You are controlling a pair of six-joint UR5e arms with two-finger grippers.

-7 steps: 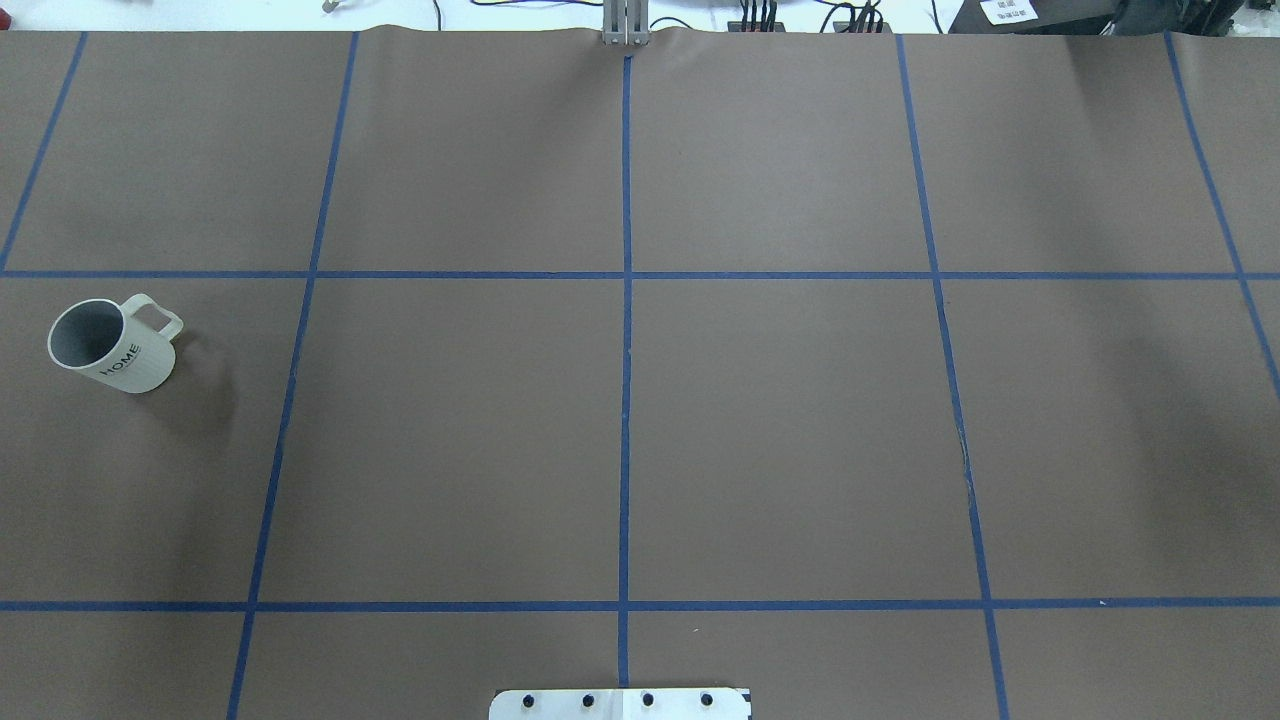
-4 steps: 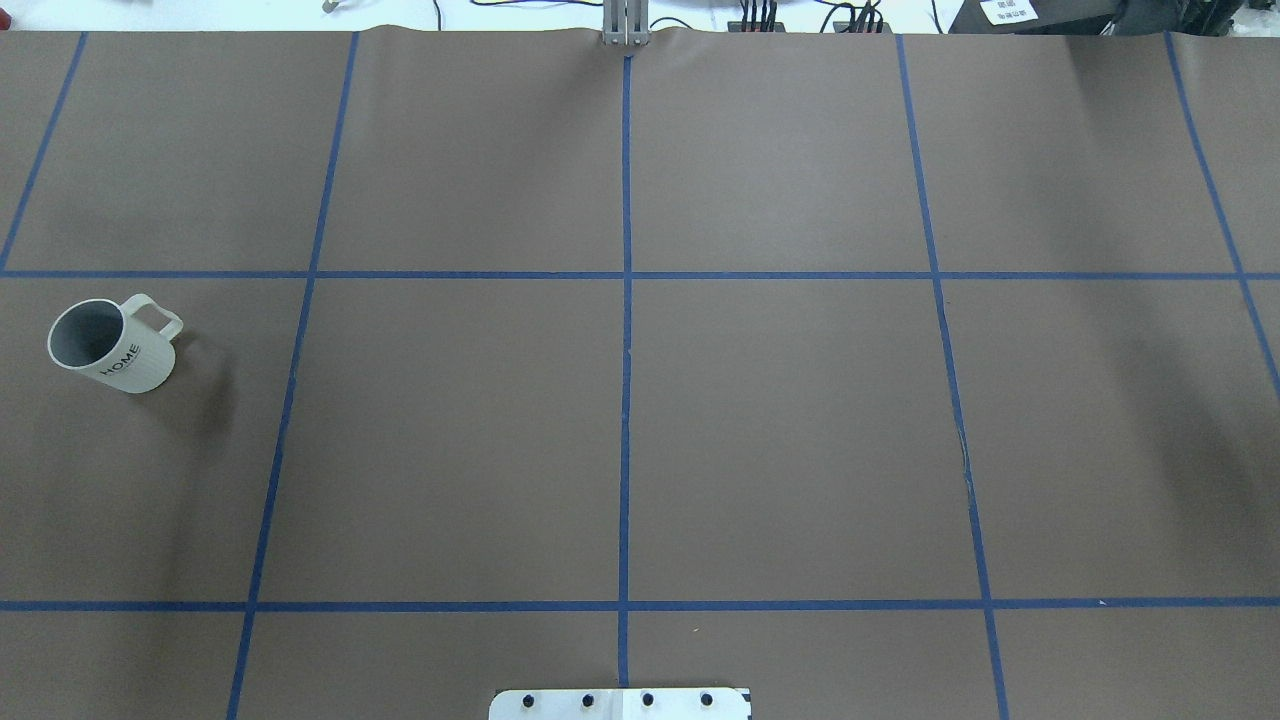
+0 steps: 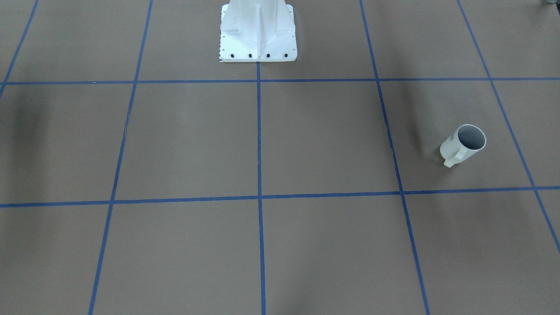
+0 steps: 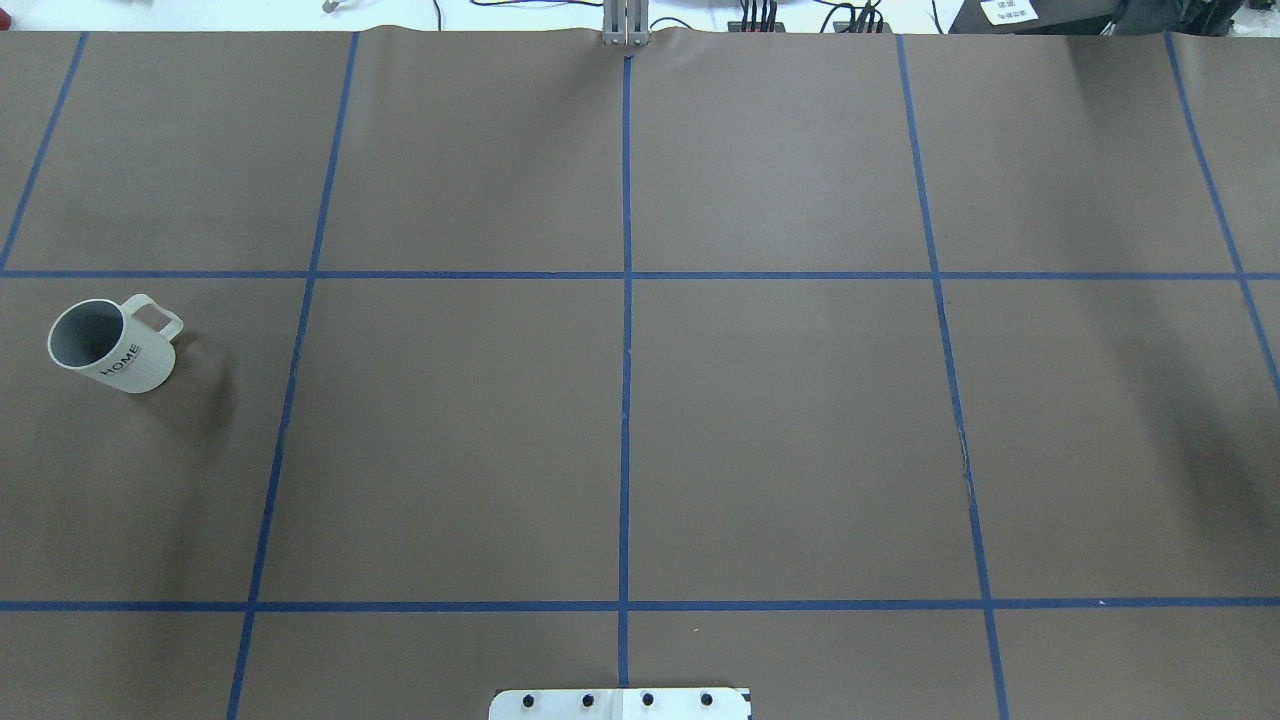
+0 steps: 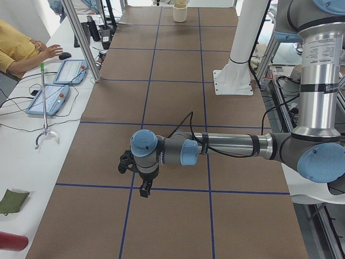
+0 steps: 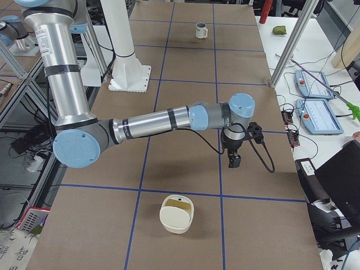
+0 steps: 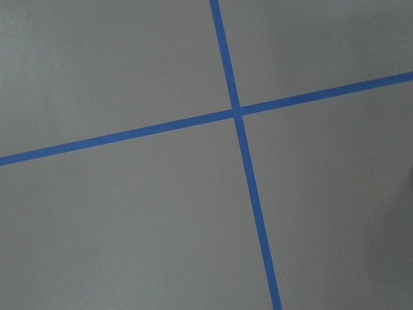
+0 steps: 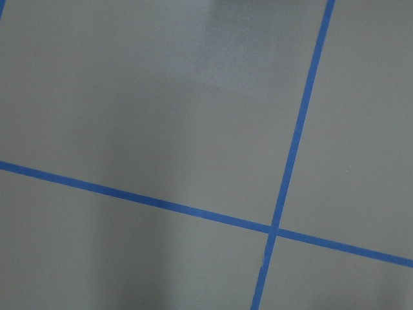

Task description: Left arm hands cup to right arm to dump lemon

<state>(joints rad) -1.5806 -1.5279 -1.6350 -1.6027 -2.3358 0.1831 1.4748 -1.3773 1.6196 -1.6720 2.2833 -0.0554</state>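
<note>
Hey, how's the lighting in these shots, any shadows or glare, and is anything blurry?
Overhead view: the cup throws a soft shadow toward the lower right; the white strip along the top is washed out. Front-facing view: faint dark bands on the paper. Right wrist view: a pale sheen near the top, edges slightly soft.

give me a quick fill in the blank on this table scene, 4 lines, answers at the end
The cup stands ____ on the table, mouth up.
The dark letters on its wall spell ____.
It sits toward the robot's ____ end of the table.
The tape lines that mark the table into squares are ____.
Missing words: upright, HOME, left, blue.
</note>
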